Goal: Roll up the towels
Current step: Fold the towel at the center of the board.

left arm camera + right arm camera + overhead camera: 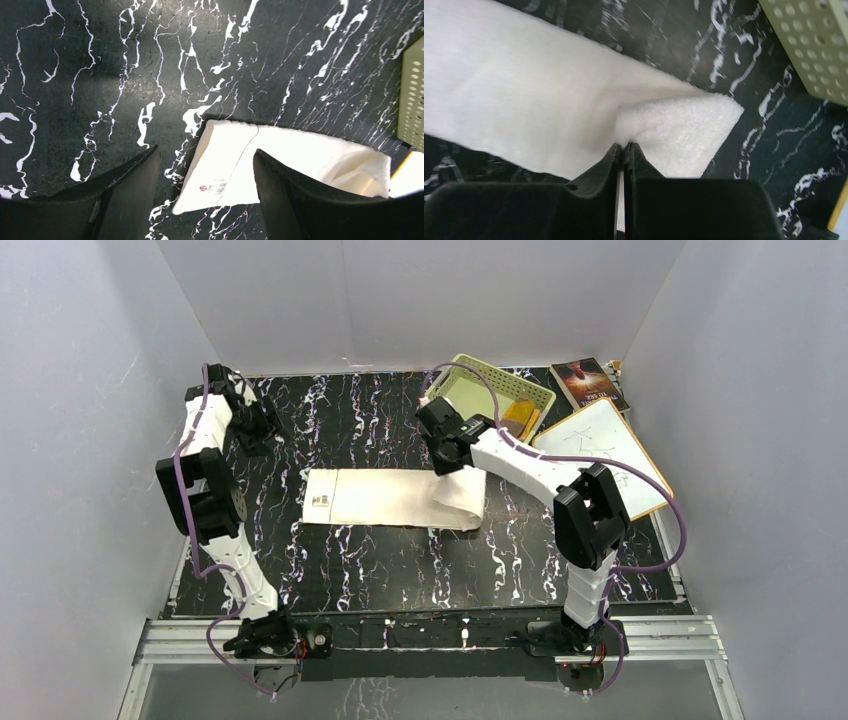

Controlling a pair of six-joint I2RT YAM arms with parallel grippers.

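A long cream-white towel (385, 498) lies flat across the middle of the black marbled table. Its right end (465, 495) is lifted and curled back toward the left. My right gripper (449, 468) is shut on that lifted edge; in the right wrist view the fingertips (624, 146) pinch the raised fold of the towel (524, 85). My left gripper (266, 430) hangs open at the back left, above bare table and clear of the cloth. The left wrist view shows its jaws (206, 151) spread wide, with the towel's labelled left end (235, 165) below them. A mustard-yellow cloth (521, 418) lies in the basket.
A pale green perforated basket (478, 372) stands at the back right, just behind the right arm. Beside it a white board with an orange rim (605, 455) lies flat, and a dark book (588, 382) sits in the far corner. White walls close in three sides.
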